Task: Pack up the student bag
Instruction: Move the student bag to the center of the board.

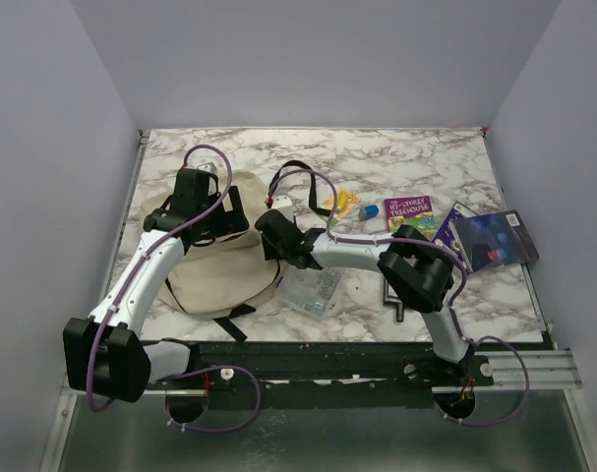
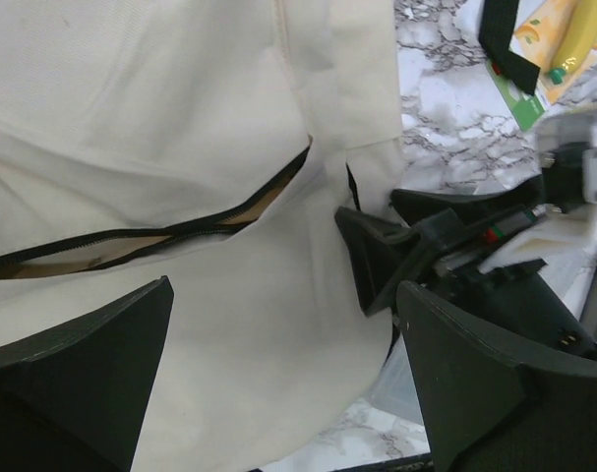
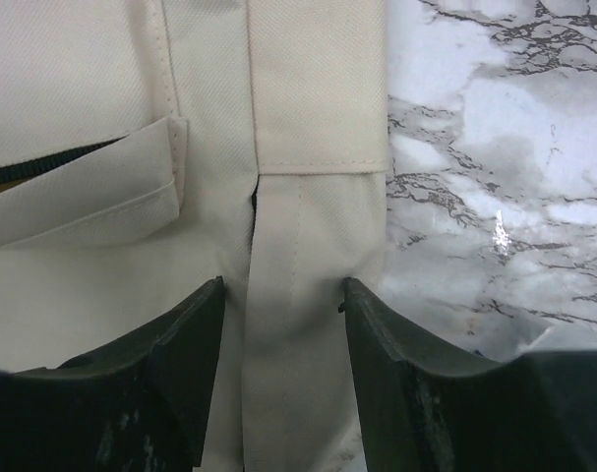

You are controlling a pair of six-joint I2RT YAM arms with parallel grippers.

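over the bag [image 1: 219, 275] the left gripper [image 2: 283, 292] was held wide open, empty; the right gripper [image 3: 283, 283] was closing around its edge fold.

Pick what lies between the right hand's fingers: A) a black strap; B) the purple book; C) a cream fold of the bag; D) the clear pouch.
C: the right wrist view shows the right hand astride a cream strip of the student bag.
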